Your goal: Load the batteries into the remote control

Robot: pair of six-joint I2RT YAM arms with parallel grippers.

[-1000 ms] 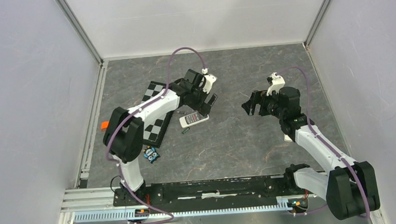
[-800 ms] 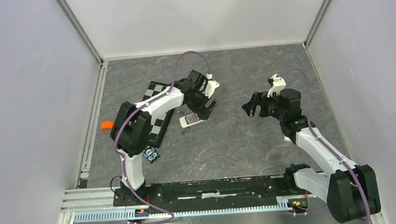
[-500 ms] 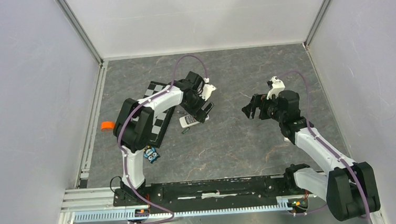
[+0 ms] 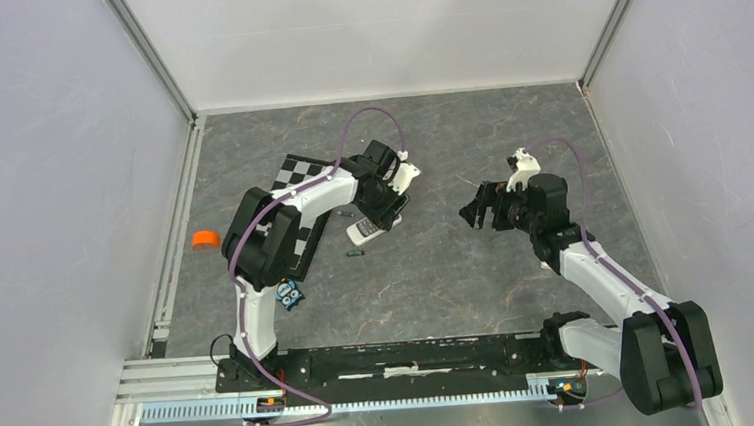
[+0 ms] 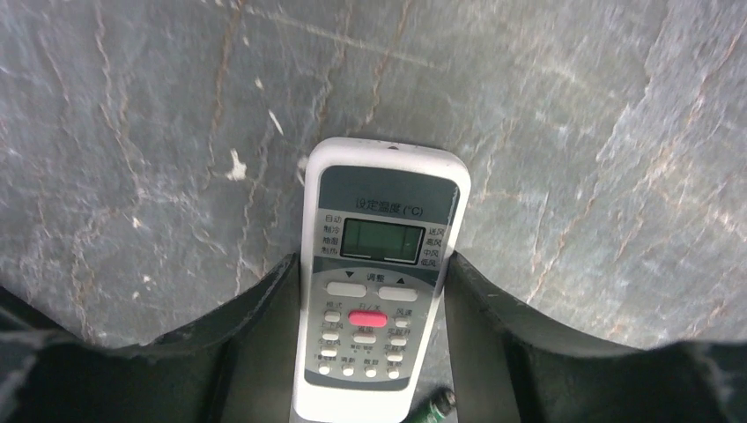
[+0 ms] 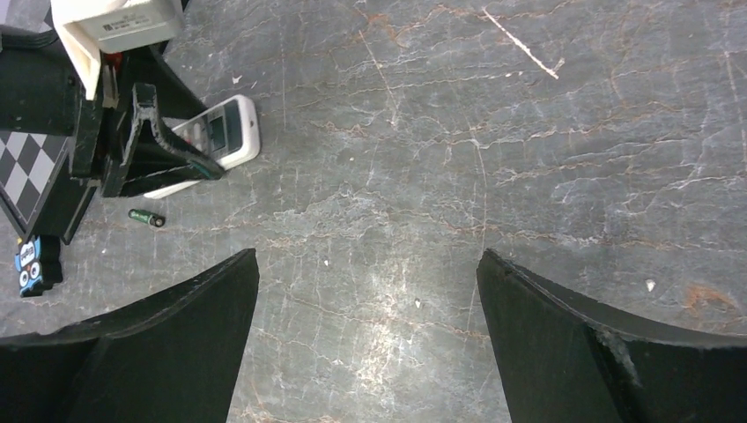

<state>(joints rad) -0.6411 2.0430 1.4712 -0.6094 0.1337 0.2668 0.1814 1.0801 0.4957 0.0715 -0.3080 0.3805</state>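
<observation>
Swung further over the remote control (image 4: pixel 367 233) than a second ago, the left tool (image 4: pixel 385 210) now stands directly above it, while the remote, which lay almost crosswise, has turned to a steeper slant on the grey stone-patterned surface (image 4: pixel 438 289). The left arm's elbow has also shifted toward the middle. In the left wrist view the remote control (image 5: pixel 383 238) lies face up, its display and a red button showing, and the left tool (image 5: pixel 372 264) is closed on it, one black finger (image 5: pixel 255 326) pressed along each long side at the button end. One dark battery (image 4: pixel 356 254) lies loose on the surface just beside the remote, toward the arm bases; its greenish end (image 5: pixel 438 407) peeks in at the bottom edge of the left wrist view, close to the remote's corner, though whether the two touch cannot be told. Well apart to the right, the right tool (image 4: pixel 478 209) hangs above bare surface with its fingers (image 6: pixel 132 352) spread wide and nothing between them, facing the remote (image 6: pixel 225 130) and the battery (image 6: pixel 145 217). A checkered board (image 4: pixel 295 174) lies under the left arm, a small blue toy (image 4: pixel 288 293) sits near its near corner, and a small orange object (image 4: pixel 202 239) rests by the left wall
</observation>
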